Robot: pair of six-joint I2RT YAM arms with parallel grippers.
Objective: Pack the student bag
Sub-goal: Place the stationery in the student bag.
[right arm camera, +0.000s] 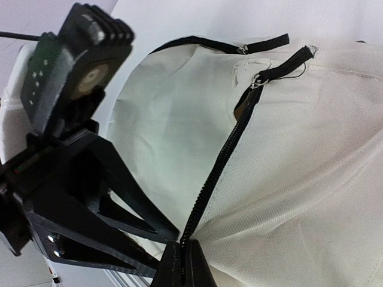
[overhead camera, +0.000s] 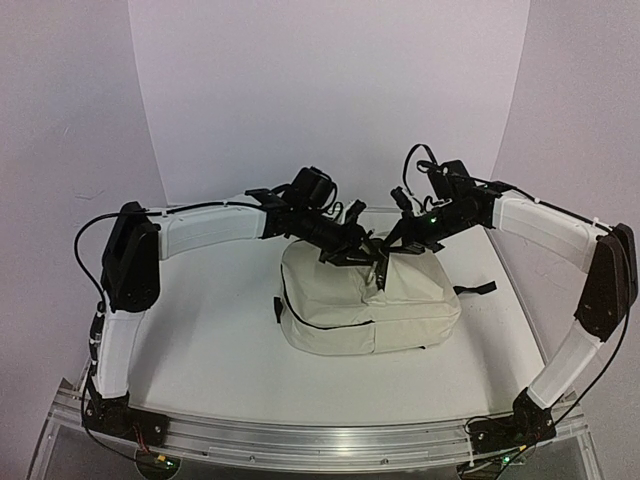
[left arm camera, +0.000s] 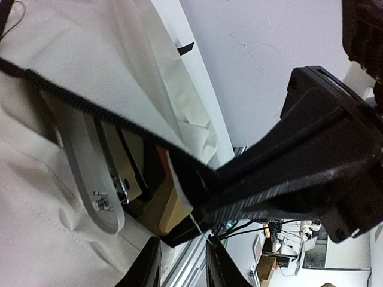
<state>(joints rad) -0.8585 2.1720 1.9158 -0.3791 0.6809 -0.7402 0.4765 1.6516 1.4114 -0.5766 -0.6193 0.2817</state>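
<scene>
**Student bag**: lies at the centre of the top view on the white table, cream side up. Its far edge sits under both grippers.

**Right gripper**: the fingers are pressed together at the bottom centre of the right wrist view. They are clamped on the bag's edge, where the black zipper runs into them. The zipper pull is seen at the upper right of that frame, well apart from the clamp.

**Left gripper**: the fingers are apart at the bottom of the left wrist view, with nothing between them. It is held just beside the right gripper. Above the fingers the bag's opening is seen, with brown and dark contents that cannot be identified.

**Risks, as judged:**
- The clamp is taken on a thin strip of soft cloth and zipper tape. A sideways pull could slip it free, and the opening would sag shut.
- Both grippers are crowded at one spot. A small error in the left's approach could knock it against the right's fingers or snag the tape.
- If the edge is lifted too far, the light bag could be dragged or tipped and its contents spilled.
</scene>
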